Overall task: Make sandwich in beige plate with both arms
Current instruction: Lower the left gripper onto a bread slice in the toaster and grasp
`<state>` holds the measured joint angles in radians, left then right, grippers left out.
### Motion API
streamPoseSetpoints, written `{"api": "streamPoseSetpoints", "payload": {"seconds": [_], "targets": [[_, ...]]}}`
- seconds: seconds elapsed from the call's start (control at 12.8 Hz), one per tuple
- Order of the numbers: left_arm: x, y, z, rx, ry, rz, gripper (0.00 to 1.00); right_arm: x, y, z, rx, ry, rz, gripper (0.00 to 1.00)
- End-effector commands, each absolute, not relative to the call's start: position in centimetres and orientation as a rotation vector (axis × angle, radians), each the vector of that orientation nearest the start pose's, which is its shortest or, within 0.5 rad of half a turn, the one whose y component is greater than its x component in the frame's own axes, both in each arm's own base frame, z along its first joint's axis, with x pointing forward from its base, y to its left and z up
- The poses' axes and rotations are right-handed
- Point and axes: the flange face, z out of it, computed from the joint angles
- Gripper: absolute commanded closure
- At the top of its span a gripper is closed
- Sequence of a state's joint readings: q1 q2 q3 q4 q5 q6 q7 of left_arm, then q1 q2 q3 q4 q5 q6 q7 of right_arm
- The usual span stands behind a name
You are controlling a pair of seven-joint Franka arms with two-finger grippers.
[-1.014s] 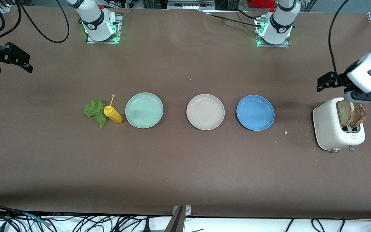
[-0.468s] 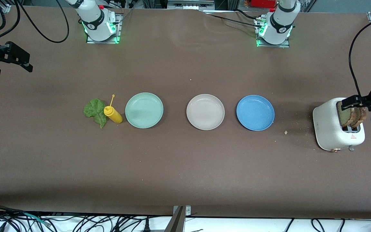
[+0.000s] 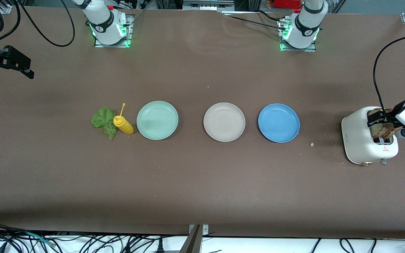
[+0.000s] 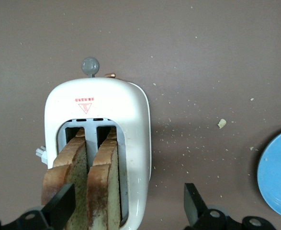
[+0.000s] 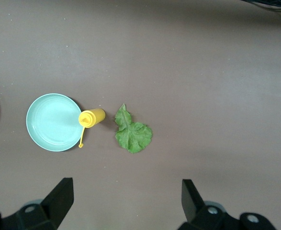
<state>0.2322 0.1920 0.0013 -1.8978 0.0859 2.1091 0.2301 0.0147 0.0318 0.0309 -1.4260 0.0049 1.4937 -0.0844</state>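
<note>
Two brown bread slices (image 3: 379, 131) stand upright in the slots of a white toaster (image 3: 359, 138) at the left arm's end of the table. My left gripper (image 3: 378, 118) is open just above them. In the left wrist view one finger is at the outer slice (image 4: 68, 170) and the other is past the toaster wall, with the second slice (image 4: 104, 177) between them (image 4: 127, 208). The beige plate (image 3: 224, 122) is empty at mid table. The green lettuce leaf (image 3: 102, 120) lies flat toward the right arm's end. My right gripper (image 3: 11, 72) waits, open and empty, high over the table's right-arm end (image 5: 126, 199).
A blue plate (image 3: 278, 123) lies between the beige plate and the toaster (image 4: 135, 120). A mint-green plate (image 3: 157, 120) lies beside a yellow squeeze bottle (image 3: 124, 125) standing upright, close to the lettuce (image 5: 133, 136). Crumbs are scattered near the toaster.
My left gripper has come down and toward the toaster, from above and beside it to right over the bread slices. The right gripper barely shifted.
</note>
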Motion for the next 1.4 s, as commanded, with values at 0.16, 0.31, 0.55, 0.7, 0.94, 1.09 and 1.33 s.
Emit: {"api": "streamPoseSetpoints", "payload": {"seconds": [0.16, 0.31, 0.55, 0.7, 0.94, 1.09, 1.33], "targets": [[56.3, 15.7, 39.3, -3.055, 0.097, -0.003, 0.00, 55.7, 2.4, 66.7, -3.109, -0.221, -0.037, 0.00], [55.7, 15.6, 38.9, -3.060, 0.089, 0.012, 0.00, 55.8, 2.3, 66.6, -3.111, -0.228, -0.035, 0.00], [55.4, 15.6, 38.4, -3.071, 0.077, 0.027, 0.01, 56.2, 1.6, 65.7, -3.112, -0.209, -0.006, 0.00], [54.9, 16.2, 37.8, -3.073, 0.060, 0.029, 0.11, 56.2, 1.7, 65.9, -3.112, -0.206, -0.013, 0.00], [54.7, 16.2, 37.1, -3.072, 0.061, 0.015, 0.45, 56.2, 1.7, 66.0, -3.111, -0.207, -0.016, 0.00], [54.7, 16.3, 36.8, -3.072, 0.057, 0.011, 0.62, 56.2, 1.7, 66.0, -3.109, -0.202, -0.014, 0.00], [54.9, 16.4, 37.0, -3.067, 0.065, 0.008, 1.00, 56.1, 1.7, 66.1, -3.109, -0.202, -0.016, 0.00]]}}
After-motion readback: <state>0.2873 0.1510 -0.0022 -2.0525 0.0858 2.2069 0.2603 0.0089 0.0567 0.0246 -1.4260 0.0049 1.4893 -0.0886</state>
